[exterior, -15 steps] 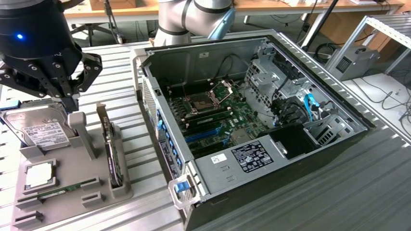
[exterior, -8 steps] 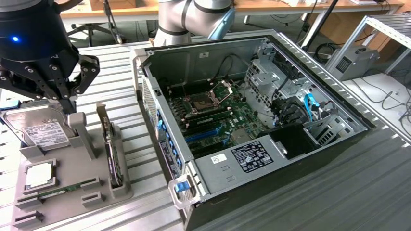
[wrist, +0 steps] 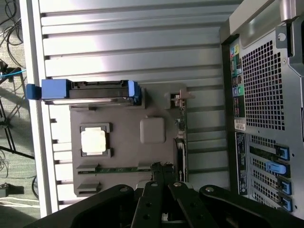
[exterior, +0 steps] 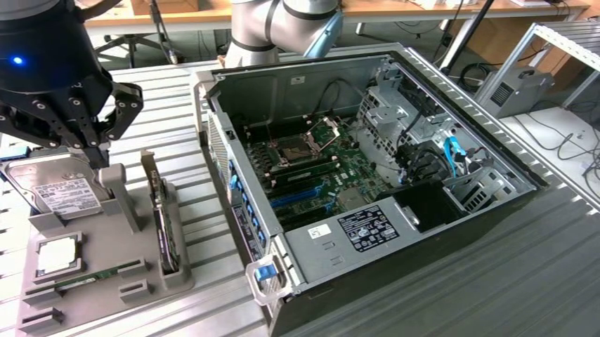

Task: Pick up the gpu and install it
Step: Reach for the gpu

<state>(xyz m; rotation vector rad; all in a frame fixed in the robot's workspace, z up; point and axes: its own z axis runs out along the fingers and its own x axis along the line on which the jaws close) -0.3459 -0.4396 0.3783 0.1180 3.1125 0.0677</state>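
Note:
The gpu stands on its edge in a slot of the grey holder on the table, silver bracket end up. My gripper hangs above the holder, a little toward the exterior view's left of the card, over a grey post. Its fingers are shut together with nothing between them. In the wrist view the gpu shows edge-on as a thin dark strip beyond my shut gripper. The open computer case lies on the exterior view's right, its motherboard with blue card slots exposed.
The holder also carries a silver hard drive in a blue caddy, a processor chip and a narrow memory stick. The case's rear panel stands close beside the holder. Cables and a drive cage fill the case's far end.

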